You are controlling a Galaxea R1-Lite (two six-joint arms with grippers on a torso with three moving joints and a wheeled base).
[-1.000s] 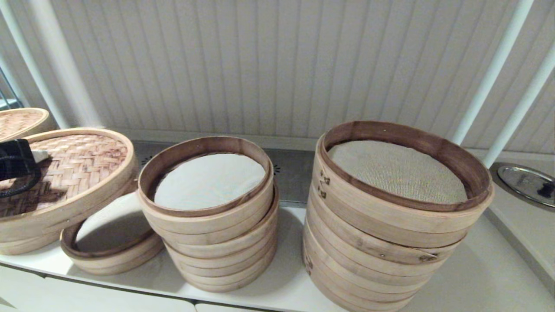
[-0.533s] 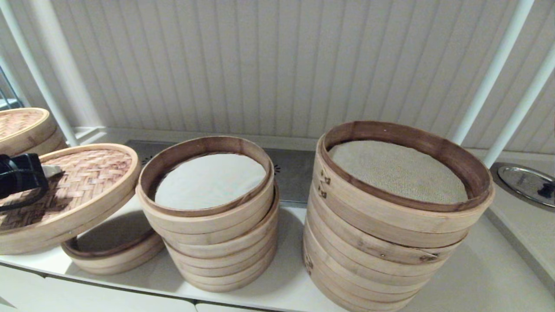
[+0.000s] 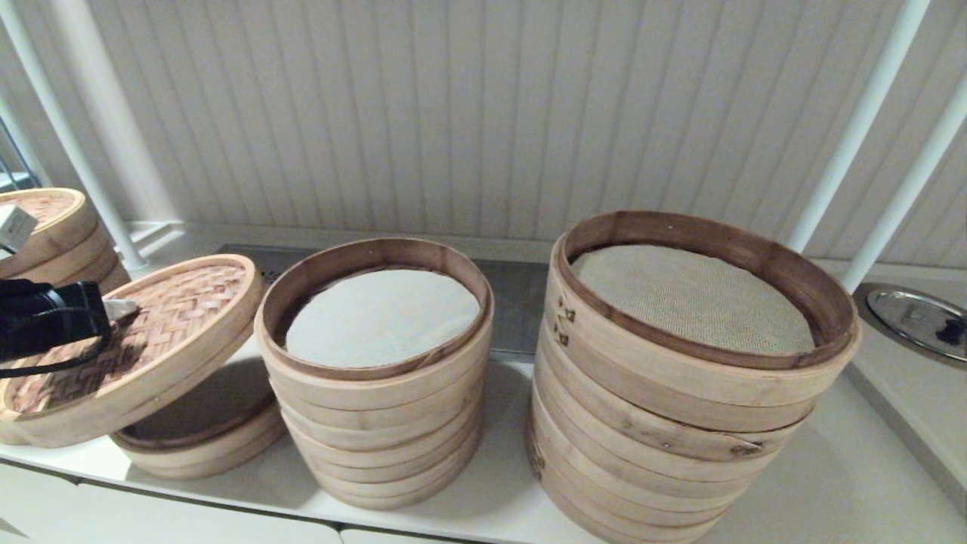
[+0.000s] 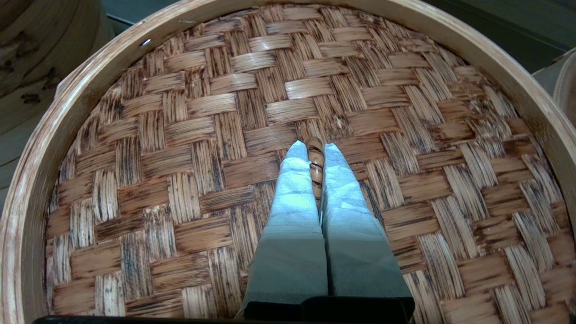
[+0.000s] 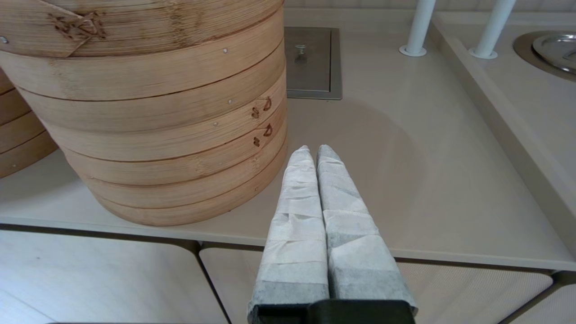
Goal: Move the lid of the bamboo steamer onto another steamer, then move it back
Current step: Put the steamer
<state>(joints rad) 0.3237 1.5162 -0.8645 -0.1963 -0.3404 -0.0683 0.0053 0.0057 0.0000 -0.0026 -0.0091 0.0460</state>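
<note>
Left gripper (image 4: 315,150) is pinching the lid's loop handle (image 4: 315,157); right gripper (image 5: 311,150) is idling closed and empty off the counter's front edge.
I'm holding the bamboo steamer lid (image 3: 136,344) tilted over the single steamer (image 3: 200,442) at the counter's (image 3: 831,483) front-left corner. I'm worrying it's swinging on that thin loop and clipping the neighbouring stack's rim. Counting: two lids, one single steamer, two open stacks.

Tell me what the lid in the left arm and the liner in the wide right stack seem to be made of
The bamboo steamer lid, pinched by its small centre loop in the left gripper, looks like woven bamboo: flat reddish-brown strips in a herringbone, grain streaks showing, inside a smooth pale bent rim. The liner in the wide stack looks like coarse beige cloth, going by its fine grid weave and matte surface; the exact fibre cannot be told.
</note>
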